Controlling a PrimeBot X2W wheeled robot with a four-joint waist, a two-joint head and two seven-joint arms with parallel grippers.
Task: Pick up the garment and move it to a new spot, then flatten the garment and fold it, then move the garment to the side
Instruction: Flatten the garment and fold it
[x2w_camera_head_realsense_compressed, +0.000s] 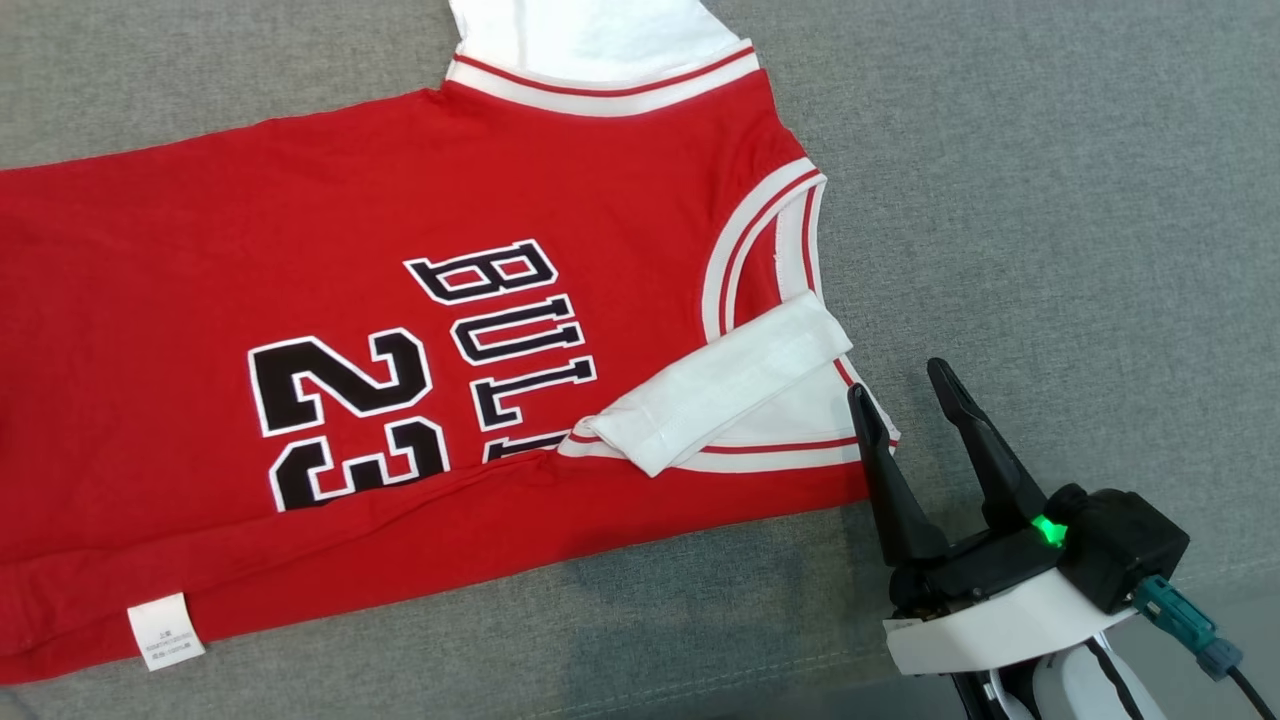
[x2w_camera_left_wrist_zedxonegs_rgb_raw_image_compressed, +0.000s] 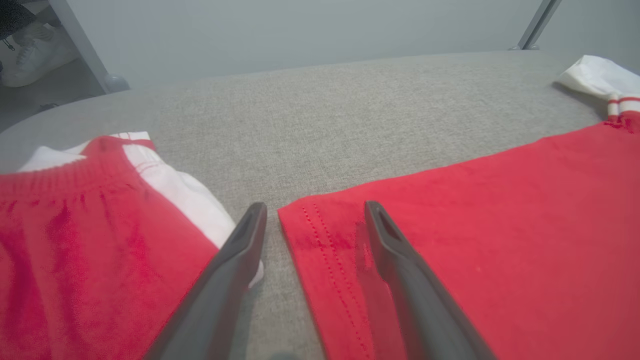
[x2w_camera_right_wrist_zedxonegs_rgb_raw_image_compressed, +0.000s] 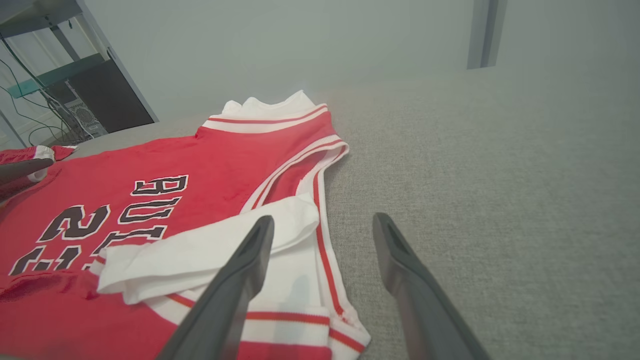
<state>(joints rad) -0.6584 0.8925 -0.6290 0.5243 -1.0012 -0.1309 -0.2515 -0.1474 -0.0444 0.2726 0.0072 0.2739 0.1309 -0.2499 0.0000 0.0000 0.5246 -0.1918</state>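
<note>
Grey padded surface under both claws. Red no. 23 jersey lies flat, left of right claw. That claw is open and empty, 1 finger over the jersey's white-trimmed corner. White sleeve is folded just left of it. Left claw is open, straddling the jersey's stitched hem edge.

Setting: lab-type test room. Grey fabric-covered table, bare wall, metal rack with loose cables.

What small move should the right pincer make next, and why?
Probably ease the right pincer forward and close on the jersey at its nearest shoulder corner: it stands open and empty beside that edge, and the white sleeve lies folded over the red front.
</note>
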